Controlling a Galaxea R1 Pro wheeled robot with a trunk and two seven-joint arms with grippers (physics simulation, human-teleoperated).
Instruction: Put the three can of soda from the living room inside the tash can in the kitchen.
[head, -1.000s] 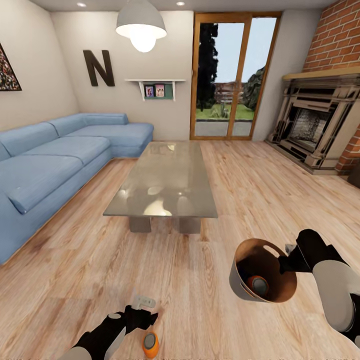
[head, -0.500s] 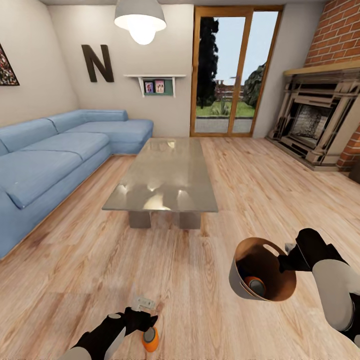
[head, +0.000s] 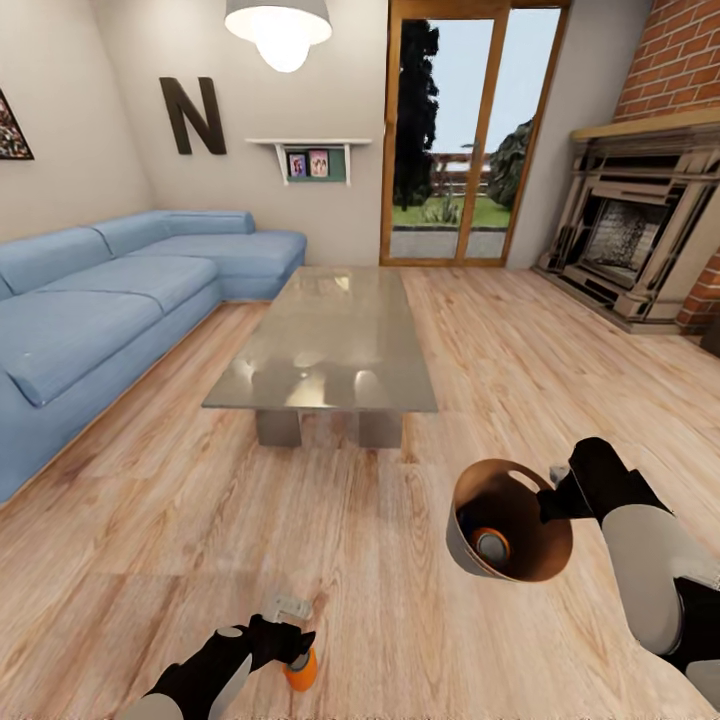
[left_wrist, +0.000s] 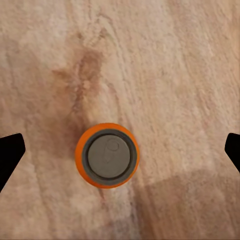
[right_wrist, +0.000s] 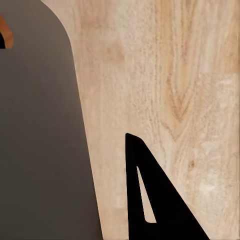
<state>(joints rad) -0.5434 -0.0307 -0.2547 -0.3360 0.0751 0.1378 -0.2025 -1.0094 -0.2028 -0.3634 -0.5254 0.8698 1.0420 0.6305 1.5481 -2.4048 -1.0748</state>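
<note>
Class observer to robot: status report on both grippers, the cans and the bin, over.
Left gripper open above upright orange can on floor. Right gripper holding trash can, tilted, one orange can inside. Nothing in the way.

Light wood-plank floor (head: 200, 520) with brown grain, darker knot streak in the left wrist view. Blue sofa (head: 110, 320) at left of the frame. Grey glossy glass-topped coffee table (head: 325, 345) at centre, pale reflections on it. Dark brown letter N (head: 192, 113) on a beige wall, upper left. White pendant lamp (head: 279, 25) at top. Red brick (head: 680, 60) at upper right, above a beige and dark fireplace (head: 630, 240). Orange can (left_wrist: 107, 155) with grey top. Another orange, grey-topped can (head: 489, 543) inside the bin (head: 462, 557): glossy wood-brown within, grey outside. Black hands (head: 288, 642), grey-white forearms.
</note>
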